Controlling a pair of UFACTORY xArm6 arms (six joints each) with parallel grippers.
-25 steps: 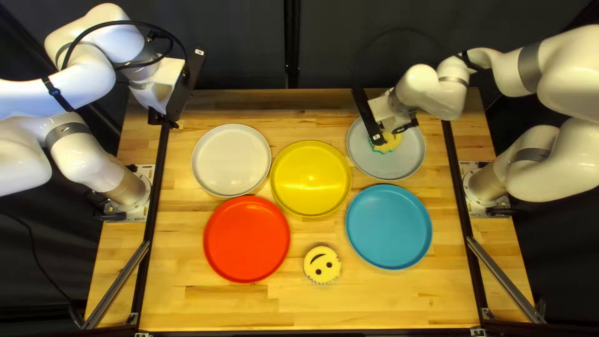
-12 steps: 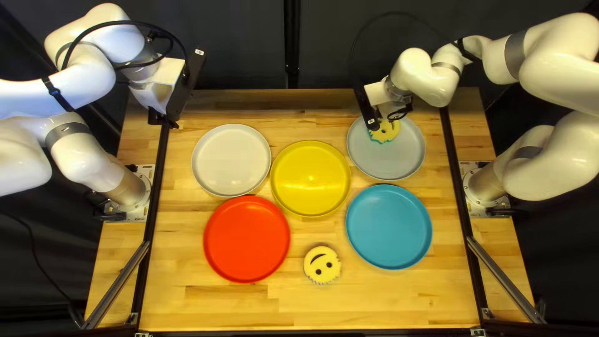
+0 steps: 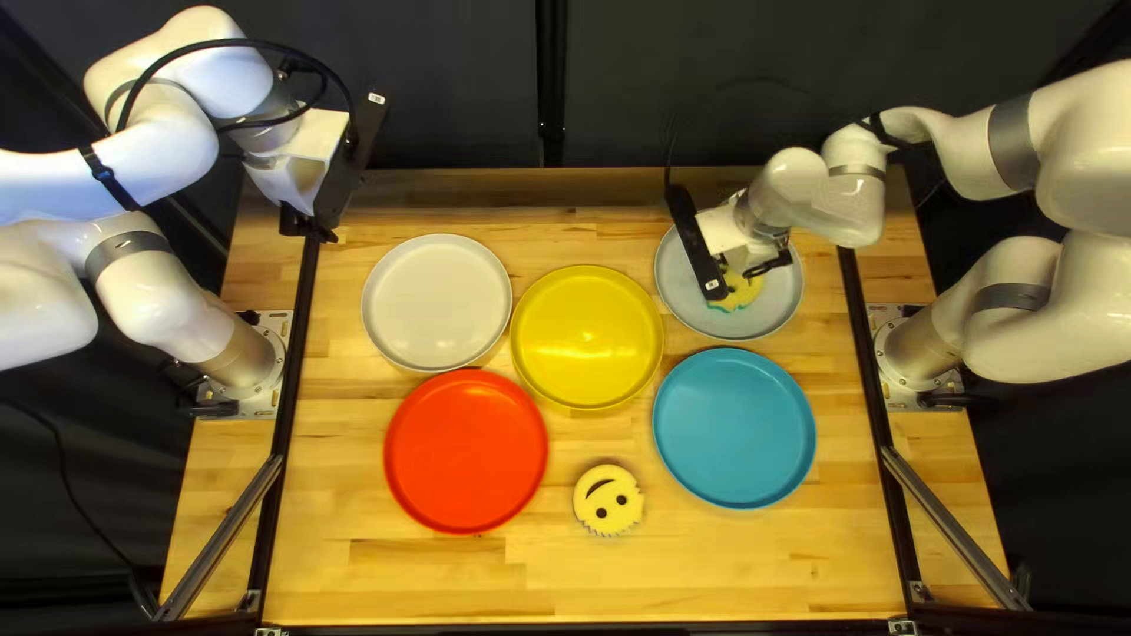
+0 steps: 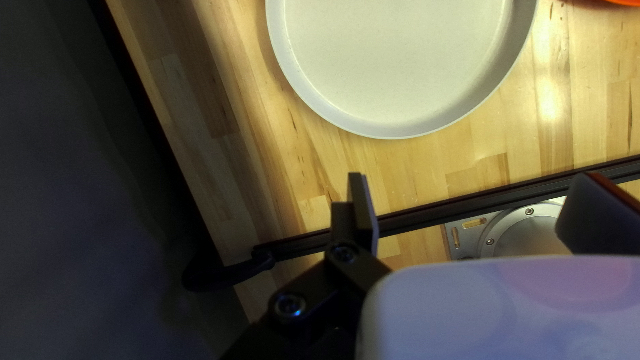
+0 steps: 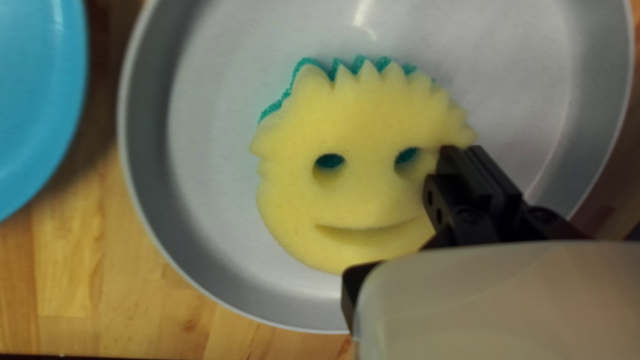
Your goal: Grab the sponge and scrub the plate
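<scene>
Both arms, the left (image 3: 153, 153) and the right (image 3: 1084, 283), are glossy white and bulbous, ringed with smooth grey bands (image 3: 1013, 136). Their bases (image 3: 242, 357) are metal cylinders on silver plates (image 3: 224, 403). Black straps (image 3: 106, 177) cross the casings, and a black cable (image 3: 253, 45) loops over the left wrist. Each wrist carries a long black bar (image 3: 357, 159) with a small white label (image 3: 376, 99). Round screws (image 4: 290, 306) stud the black finger links (image 4: 347, 283). The right arm's cable (image 3: 672, 153) is probably dark too, though faint.
</scene>
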